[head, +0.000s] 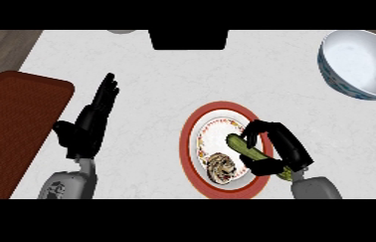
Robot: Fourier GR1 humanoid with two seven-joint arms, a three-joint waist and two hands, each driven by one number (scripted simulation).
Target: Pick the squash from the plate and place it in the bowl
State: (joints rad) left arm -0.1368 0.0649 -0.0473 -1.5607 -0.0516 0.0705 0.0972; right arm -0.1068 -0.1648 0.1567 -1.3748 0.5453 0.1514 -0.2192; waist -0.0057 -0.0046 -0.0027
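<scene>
At the far left lies a dark reddish-brown mat with rounded corners [29, 121], flat on my white speckled stone counter [154, 76], with a strip of brown wood surface [16, 44] showing beyond the counter's left edge; just right of the mat my left hand [92, 121] rests with its fingers straight and pointing up the view, thumb out toward the mat, holding nothing, and its grey forearm [70, 183] comes in from the lower edge; further along, at the top edge, sits a black rectangular block [188, 39] (I cannot tell what it is), with a pale rounded shape [123, 31] just to its left, mostly cut off; right of centre is the round plate with a broad red rim and a white, flower-patterned middle [192, 136], lying flat on the counter; on its lower part is a brownish patterned patch [220, 167], which I cannot identify; the long green squash [248, 151] lies slanting across the plate's right side, its upper end over the white middle and its lower end reaching past the red rim; my right hand [283, 146] is curled round that squash, fingers arched over its upper part and the thumb wrapped under its lower part; at the top right stands the large white bowl with a blue patterned outside [351, 61], well apart from the plate and partly cut off by the view's right edge.
</scene>
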